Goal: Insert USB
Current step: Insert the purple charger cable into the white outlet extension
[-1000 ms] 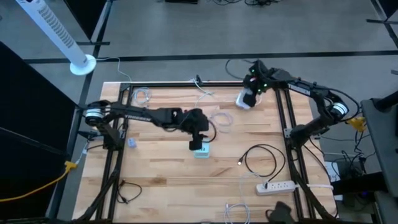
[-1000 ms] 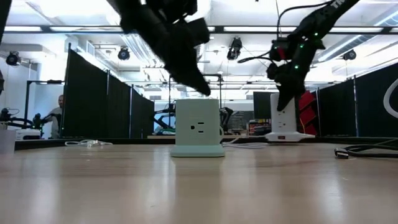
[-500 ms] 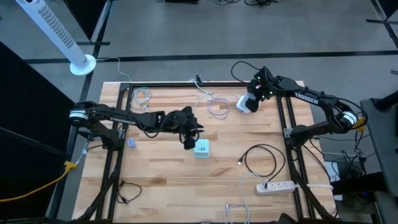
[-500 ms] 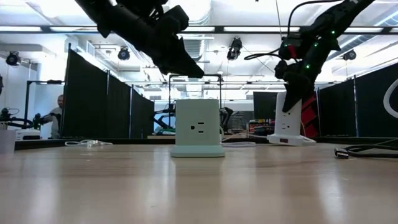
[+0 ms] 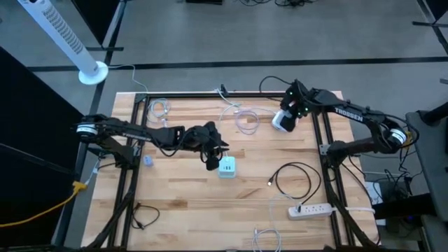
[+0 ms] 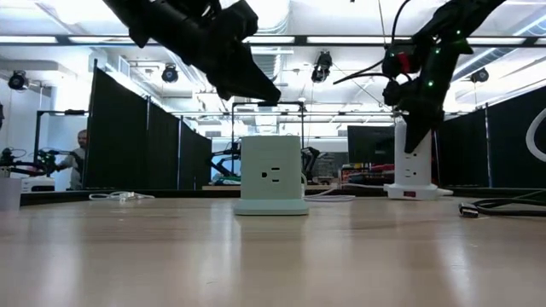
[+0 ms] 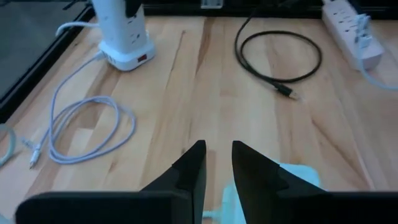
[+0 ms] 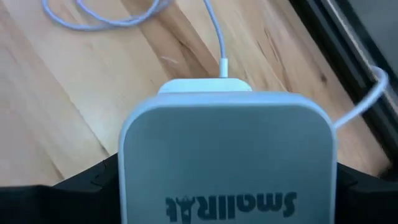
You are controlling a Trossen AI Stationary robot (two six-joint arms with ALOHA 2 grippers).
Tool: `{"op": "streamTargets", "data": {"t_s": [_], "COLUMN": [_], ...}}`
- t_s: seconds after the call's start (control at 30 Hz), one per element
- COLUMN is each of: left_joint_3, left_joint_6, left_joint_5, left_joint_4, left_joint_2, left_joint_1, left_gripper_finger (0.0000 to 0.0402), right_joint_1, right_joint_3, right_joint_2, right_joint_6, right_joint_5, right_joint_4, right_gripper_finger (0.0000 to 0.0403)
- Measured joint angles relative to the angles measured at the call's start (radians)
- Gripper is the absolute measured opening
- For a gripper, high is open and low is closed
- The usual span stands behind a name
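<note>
The right gripper (image 5: 281, 120) has its jaws clamped on either flank of the white upright plastic power tower (image 6: 408, 158), which stands on the pale wooden table (image 5: 182, 203) near its far right corner; in the right wrist view the tower's rounded top (image 8: 227, 155) fills the space between the jaws, and its thin white cord (image 8: 214, 37) leaves the face beyond them; the tower is judged rigid and smooth-sided, light enough to tip if pulled off vertical, so a hold across the two flat flanks, low on the body, is preferred. The left gripper (image 5: 212, 163) hovers just above and beside the mint-green cube-shaped outlet block (image 5: 227, 167); its jaws are nearly closed with a narrow gap between them, and nothing can be seen gripped in that gap; the block's corner (image 7: 292, 177) lies directly below and slightly outboard of the jaw tips. The coiled black USB cable (image 5: 297, 180) lies well beyond the left jaws, loose on the table, its small plug end (image 7: 286, 92) free; the coiled white cable (image 7: 84, 127) lies off to one side of them. The cables are judged limp and light, the plugs small, stiff and slippery; grasp should be taken on the moulded plug body just behind the metal tip, never on the cord, since the cord will flex and spoil alignment.
</note>
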Motion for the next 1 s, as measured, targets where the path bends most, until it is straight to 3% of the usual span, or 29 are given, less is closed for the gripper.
{"op": "streamTargets", "data": {"t_s": [0.37,0.47,0.67,0.83,1.0], "left_joint_3": [0.0,0.0,0.0,0.0,0.0], "left_joint_6": [0.023,0.051,0.108,0.053,0.075], "left_joint_5": [-0.013,-0.062,-0.265,-0.28,-0.279], "left_joint_4": [0.058,0.059,0.073,0.071,0.072], "left_joint_2": [0.0,0.0,0.001,0.001,0.001], "left_joint_1": [-0.005,-0.003,0.025,0.088,0.128], "left_gripper_finger": [0.0063,0.0063,0.0063,0.0063,0.0063], "right_joint_1": [0.055,0.055,0.055,0.055,0.055], "right_joint_3": [-0.012,-0.012,-0.011,-0.012,-0.012], "right_joint_2": [0.01,0.01,0.008,0.013,0.009], "right_joint_6": [0.033,0.032,0.015,0.022,0.027], "right_joint_5": [0.023,0.025,0.025,0.039,0.055], "right_joint_4": [0.011,0.018,0.027,0.017,0.015], "right_gripper_finger": [0.0294,0.0294,0.0298,0.0338,0.0336]}}
